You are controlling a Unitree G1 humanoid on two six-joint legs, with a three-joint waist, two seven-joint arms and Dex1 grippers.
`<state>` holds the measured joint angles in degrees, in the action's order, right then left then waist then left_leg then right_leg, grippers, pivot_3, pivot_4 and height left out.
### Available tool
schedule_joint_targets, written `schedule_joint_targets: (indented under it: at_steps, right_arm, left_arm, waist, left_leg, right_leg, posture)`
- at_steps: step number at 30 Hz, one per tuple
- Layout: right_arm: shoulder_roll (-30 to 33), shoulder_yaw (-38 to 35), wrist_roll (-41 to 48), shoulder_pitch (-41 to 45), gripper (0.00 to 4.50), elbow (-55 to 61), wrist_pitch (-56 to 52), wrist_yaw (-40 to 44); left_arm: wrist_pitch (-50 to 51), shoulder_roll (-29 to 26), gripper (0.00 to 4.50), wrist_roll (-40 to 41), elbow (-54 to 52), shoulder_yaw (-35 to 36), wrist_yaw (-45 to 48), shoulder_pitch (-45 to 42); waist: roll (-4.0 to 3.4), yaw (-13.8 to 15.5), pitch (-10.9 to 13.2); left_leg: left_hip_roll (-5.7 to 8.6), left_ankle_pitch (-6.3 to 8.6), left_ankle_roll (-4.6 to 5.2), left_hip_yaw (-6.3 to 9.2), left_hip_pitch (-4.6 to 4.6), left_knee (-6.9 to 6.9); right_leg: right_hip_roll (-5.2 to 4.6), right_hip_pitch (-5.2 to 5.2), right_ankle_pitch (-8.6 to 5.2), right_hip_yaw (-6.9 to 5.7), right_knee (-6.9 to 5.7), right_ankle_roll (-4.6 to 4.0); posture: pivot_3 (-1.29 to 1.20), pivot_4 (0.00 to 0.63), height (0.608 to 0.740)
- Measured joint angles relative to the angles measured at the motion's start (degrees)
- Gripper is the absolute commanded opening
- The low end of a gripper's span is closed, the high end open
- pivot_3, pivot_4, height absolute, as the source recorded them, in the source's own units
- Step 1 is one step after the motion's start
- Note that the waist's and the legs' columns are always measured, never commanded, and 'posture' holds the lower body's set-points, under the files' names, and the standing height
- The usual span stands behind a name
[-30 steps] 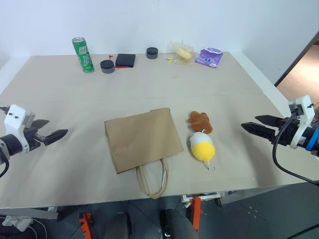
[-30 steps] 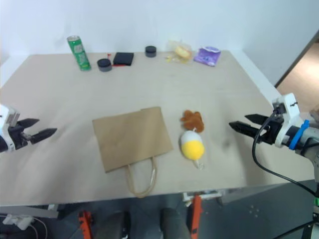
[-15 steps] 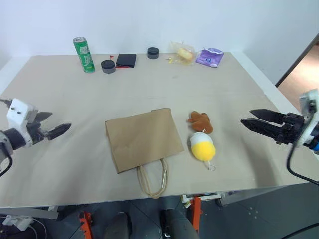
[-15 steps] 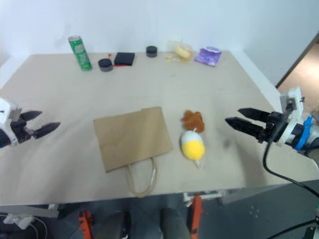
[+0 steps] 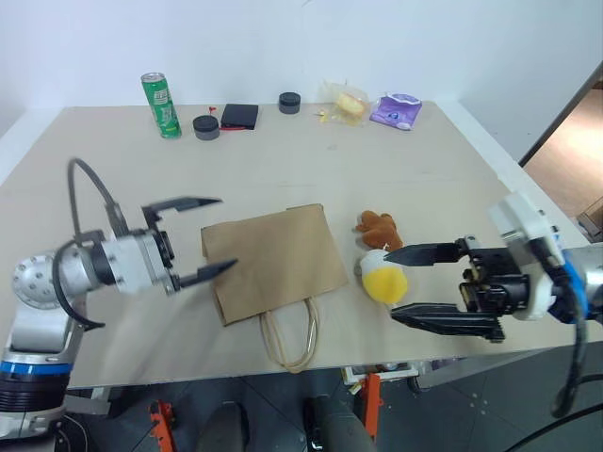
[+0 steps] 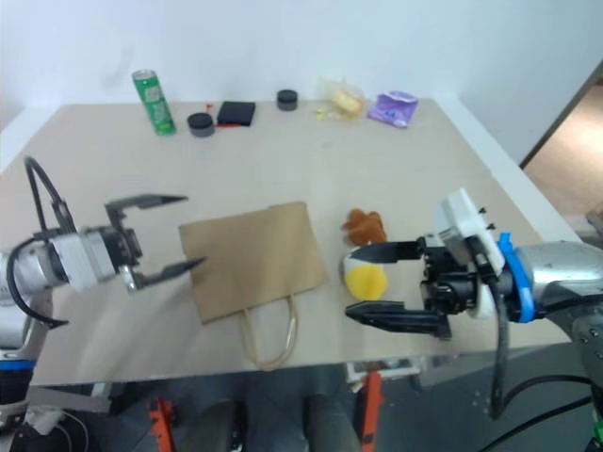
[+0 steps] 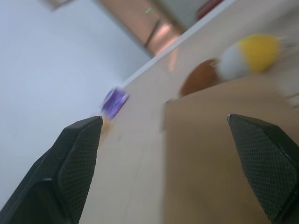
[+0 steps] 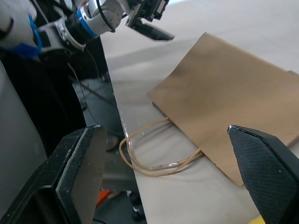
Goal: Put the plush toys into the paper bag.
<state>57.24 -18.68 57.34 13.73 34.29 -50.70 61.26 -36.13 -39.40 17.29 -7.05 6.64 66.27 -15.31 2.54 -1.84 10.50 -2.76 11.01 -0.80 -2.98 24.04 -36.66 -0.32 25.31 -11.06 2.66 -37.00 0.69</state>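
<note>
Plush toys: two. The yellow-and-white ball plush [image 5: 383, 281] lies on the table [image 5: 113, 179] just right of the paper bag; the reddish-brown bear plush [image 5: 378, 228] sits just behind it, the two touching or nearly so.
Paper bag: one, brown [image 5: 273, 261], lying flat near the table's front edge, its two cord loop handles [image 5: 289, 345] reaching toward that edge.
Other things, along the far edge: one green can [image 5: 159, 104], two dark round lids [image 5: 204, 126], one black wallet-like case [image 5: 238, 116], one clear packet with yellow contents [image 5: 345, 100], one purple pouch [image 5: 396, 109].
My left gripper [image 5: 200, 238]: fingers spread wide, holding nothing, pointing across toward the bag's left edge; one fingertip overlaps that edge, though I cannot tell whether it touches.
My right gripper [image 5: 399, 283]: fingers spread wide, nothing grasped, pointing left; in the head views the ball plush appears between my two fingertips, and I cannot tell whether they touch it. The bear is just beyond my upper finger.
</note>
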Motion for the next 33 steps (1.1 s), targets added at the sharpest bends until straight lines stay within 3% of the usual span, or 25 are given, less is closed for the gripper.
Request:
schedule_joint_targets:
  at_steps: [5, 13, 33]
  right_arm:
    - [-1.4, 0.2, -0.3, -1.1, 4.5, 1.7, 1.4, -4.3]
    - [-2.2, -0.2, 0.7, -2.5, 4.5, 3.1, 2.1, -8.3]
    - [-2.5, -0.5, 3.3, -5.3, 4.5, 6.1, 3.6, -14.7]
  left_arm:
    - [-14.9, 0.3, 4.42, -2.3, 5.6, -5.9, 2.3, 4.3]
    - [-24.6, 3.4, 4.42, -8.9, 14.1, -12.0, -0.9, 4.1]
    - [-27.8, 4.8, 4.42, -17.1, 22.8, -20.8, -11.3, -3.8]
  waist:
    - [-0.03, 0.1, 0.0]
    - [-0.05, 0.5, 0.0]
    - [-0.05, 0.5, -0.1]
  left_leg:
    - [0.01, 0.0, 0.0, -0.06, 0.0, -0.04]
    - [0.02, -0.02, 0.04, -0.06, 0.02, -0.13]
    - [0.03, -0.03, 0.05, -0.05, 0.01, -0.13]
  right_leg:
    - [-0.03, 0.0, 0.03, 0.07, 0.0, 0.06]
    - [-0.05, -0.04, 0.08, 0.07, 0.0, 0.13]
    - [-0.05, -0.07, 0.13, 0.07, 0.0, 0.21]
  posture:
    - [0.0, 0.15, 0.74]
    - [0.0, 0.15, 0.74]
    - [0.0, 0.15, 0.74]
